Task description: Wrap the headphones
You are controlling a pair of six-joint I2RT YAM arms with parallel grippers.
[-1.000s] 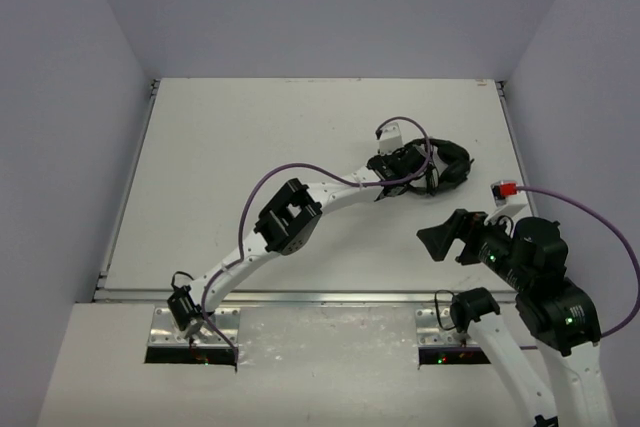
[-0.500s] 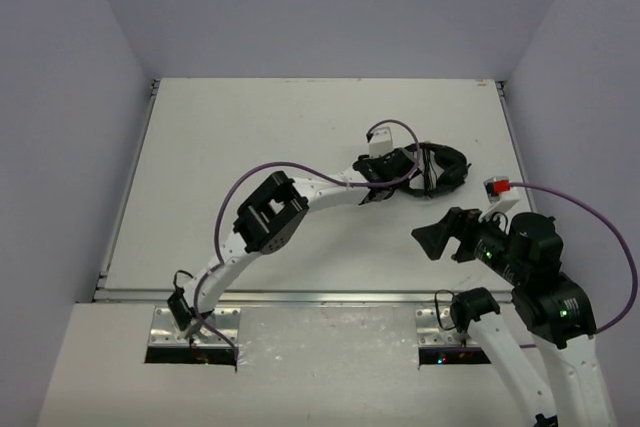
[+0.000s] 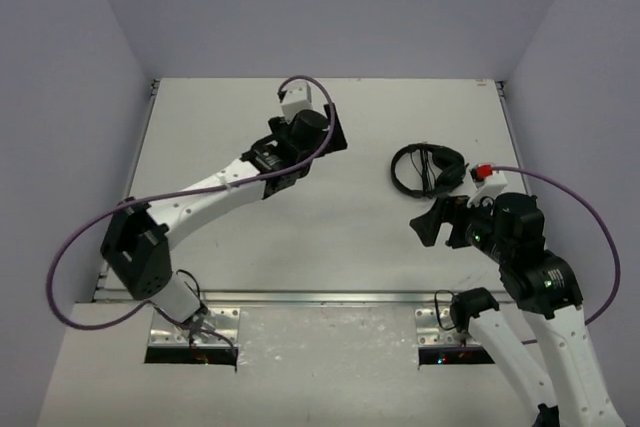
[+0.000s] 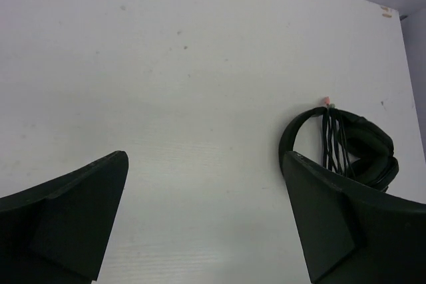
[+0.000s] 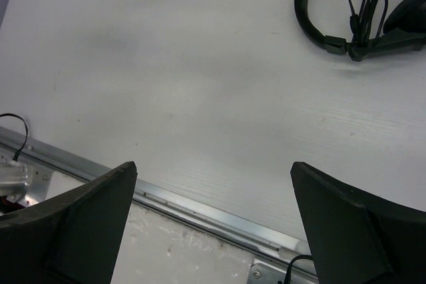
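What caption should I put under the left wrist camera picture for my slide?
The open left pincer hangs over the white table; black headphones lie beyond, on the picture's right.

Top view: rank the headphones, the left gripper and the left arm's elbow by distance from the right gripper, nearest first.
1. headphones, just beyond the right gripper.
2. left gripper, farther back and left.
3. left arm's elbow, far left, near side.

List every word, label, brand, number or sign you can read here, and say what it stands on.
None can be read in any view.
The black over-ear headphones show no brand mark.
The small red-and-white connector on the right arm is too small to show any lettering.
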